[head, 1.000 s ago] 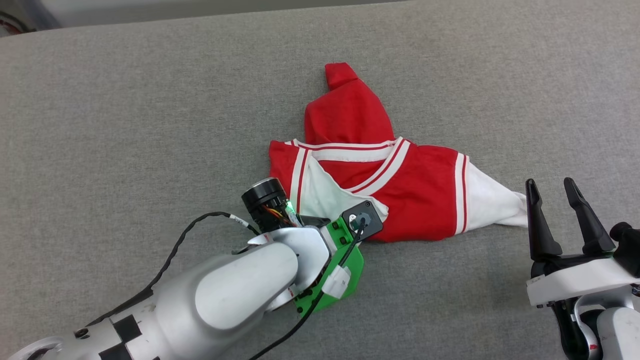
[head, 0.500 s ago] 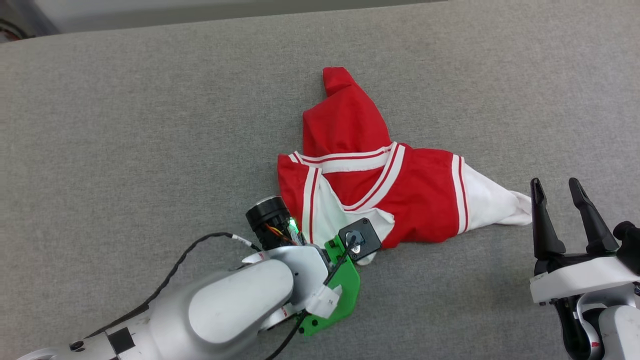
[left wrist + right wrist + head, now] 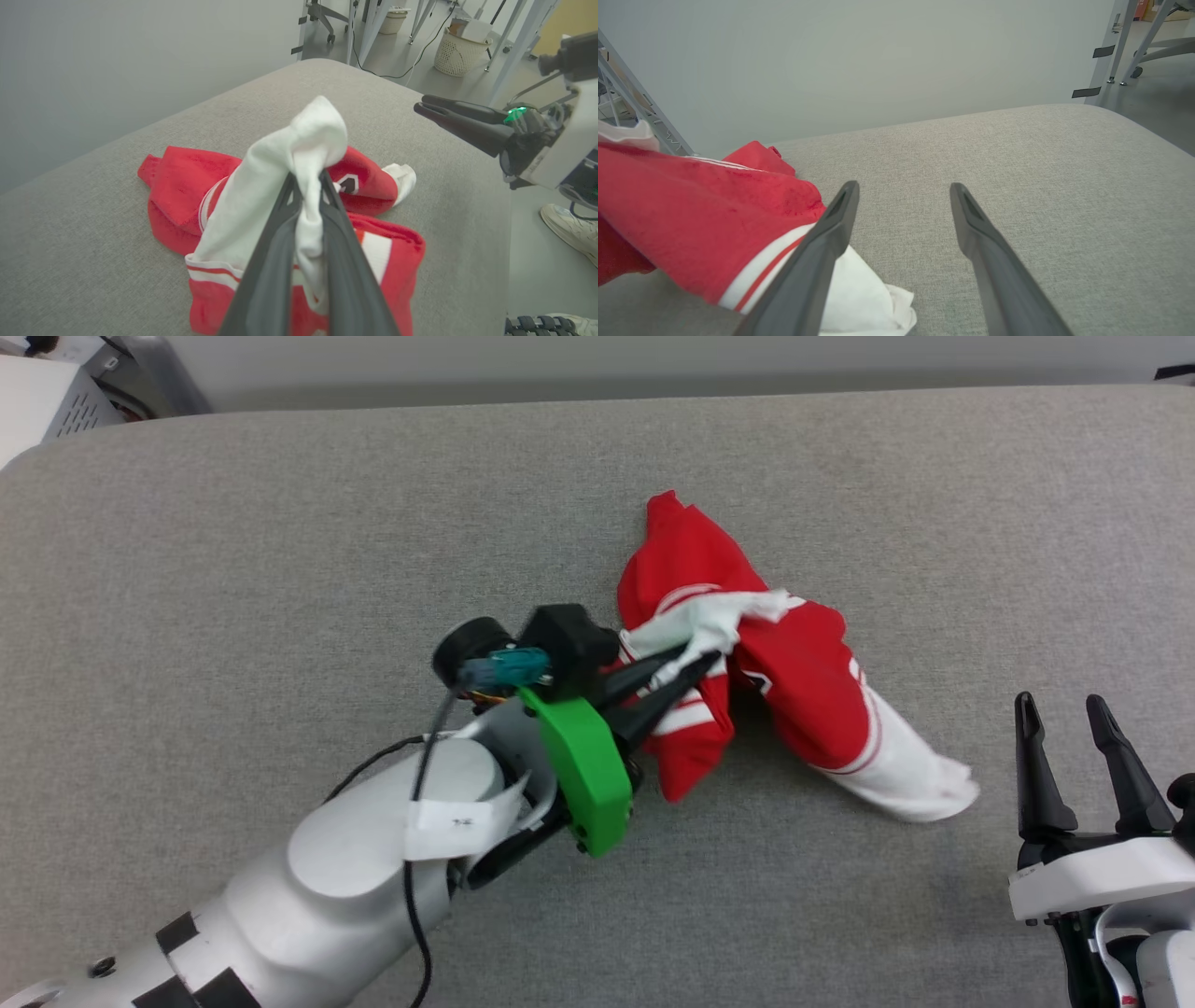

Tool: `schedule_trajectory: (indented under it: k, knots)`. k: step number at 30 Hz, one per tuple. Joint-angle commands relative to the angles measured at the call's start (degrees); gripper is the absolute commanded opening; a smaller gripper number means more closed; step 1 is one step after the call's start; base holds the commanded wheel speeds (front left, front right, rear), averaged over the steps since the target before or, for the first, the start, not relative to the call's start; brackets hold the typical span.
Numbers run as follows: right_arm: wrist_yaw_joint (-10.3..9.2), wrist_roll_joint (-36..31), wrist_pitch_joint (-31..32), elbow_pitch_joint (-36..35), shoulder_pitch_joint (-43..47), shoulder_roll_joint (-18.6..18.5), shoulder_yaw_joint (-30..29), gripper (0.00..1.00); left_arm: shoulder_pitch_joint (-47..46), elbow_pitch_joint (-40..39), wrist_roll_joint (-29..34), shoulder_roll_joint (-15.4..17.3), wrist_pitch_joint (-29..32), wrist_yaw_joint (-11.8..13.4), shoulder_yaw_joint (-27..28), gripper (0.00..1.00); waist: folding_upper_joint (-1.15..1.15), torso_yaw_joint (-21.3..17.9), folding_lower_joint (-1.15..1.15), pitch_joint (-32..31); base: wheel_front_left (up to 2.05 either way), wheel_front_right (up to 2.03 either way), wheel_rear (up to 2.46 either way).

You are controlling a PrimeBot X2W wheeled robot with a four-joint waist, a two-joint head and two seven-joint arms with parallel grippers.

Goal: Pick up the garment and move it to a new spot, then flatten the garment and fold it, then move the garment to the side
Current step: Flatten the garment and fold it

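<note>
Left gripper [image 3: 307, 177] clamped on a white sleeve bunch of the red-and-white jersey T-shirt [image 3: 803, 663]; small bite could slip on lift. Right gripper [image 3: 1060, 702] wide open, empty, near right.

I logged my left forearm [image 3: 364, 863] silver-white with black patches, a green bracket [image 3: 583, 770], a black cable [image 3: 408, 896], a white tag [image 3: 457, 821]; right gripper [image 3: 1060, 700] dark-fingered, white-based.

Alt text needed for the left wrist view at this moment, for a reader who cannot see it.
The left gripper is shut on a bunch of white fabric of the red jersey T-shirt, holding it raised while the rest lies crumpled on the grey padded table. The right gripper hovers at the right, apart from the shirt.
</note>
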Motion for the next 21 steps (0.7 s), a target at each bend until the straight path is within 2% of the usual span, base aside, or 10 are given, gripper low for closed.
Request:
schedule_trajectory:
  k: [1,5,7,10,13,18,21]
  knots:
    - [-0.05,0.4,0.2,0.0,0.5,0.2,-0.1,1.00,1.6,0.6,-1.1,0.9,-2.7,1.1,1.8,0.00,0.00,0.8,0.00,-0.6,0.00,0.00,0.00]
    - [-0.05,0.6,0.4,0.0,0.9,0.0,-0.6,1.00,5.3,3.6,-3.6,2.3,-8.9,4.6,8.1,0.00,0.00,1.6,0.00,-0.6,0.00,0.00,0.00]
    - [-0.05,0.6,0.5,-0.2,1.1,-0.1,-0.7,1.00,6.9,6.0,-2.9,3.3,-10.0,6.7,10.6,0.00,0.00,1.8,0.00,-0.6,0.00,0.00,0.00]
    - [-0.05,0.5,0.7,-0.4,1.3,-0.2,-1.0,1.00,10.0,8.5,-3.8,3.3,-10.5,8.3,15.9,0.00,0.00,2.0,0.00,-0.4,0.00,0.00,0.00]
    - [-0.05,0.4,0.9,-0.7,1.4,-0.1,-1.2,1.00,13.8,9.7,-1.8,2.5,-10.6,10.3,25.7,0.00,0.00,2.1,0.00,-0.1,0.00,0.00,0.00]
    - [-0.05,0.0,1.1,-1.0,1.4,0.0,-1.4,1.00,21.5,12.7,2.8,-0.4,-10.6,11.0,41.6,0.00,0.00,1.9,0.00,0.1,0.00,0.00,0.00]
    - [-0.05,-0.2,1.3,-1.0,1.4,0.2,-1.6,1.00,24.7,15.5,6.0,-2.2,-10.6,10.8,48.6,0.00,0.00,1.8,0.00,0.1,0.00,0.00,0.00]
